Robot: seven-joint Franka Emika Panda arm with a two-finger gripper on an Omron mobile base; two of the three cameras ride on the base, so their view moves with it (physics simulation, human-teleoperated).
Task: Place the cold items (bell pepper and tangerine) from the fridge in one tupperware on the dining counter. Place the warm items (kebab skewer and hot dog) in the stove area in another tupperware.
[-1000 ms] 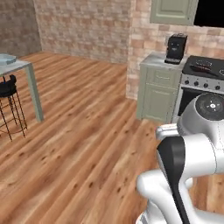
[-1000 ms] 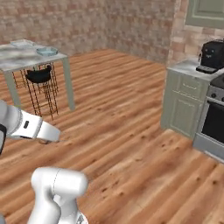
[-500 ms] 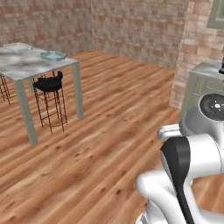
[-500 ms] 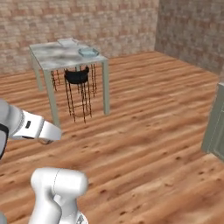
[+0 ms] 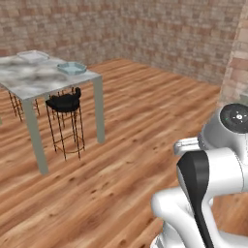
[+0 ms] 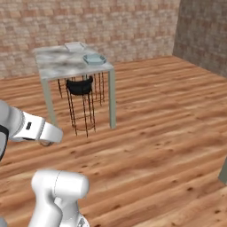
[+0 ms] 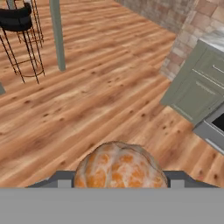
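Hand view: tool clamped on tangerine, aimed down at wood floor; arm folded near base.

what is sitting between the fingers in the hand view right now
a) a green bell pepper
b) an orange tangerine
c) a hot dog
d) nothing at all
b: the hand view shows a round, orange, segmented tangerine low in the picture between the fingers, above the wooden floor.
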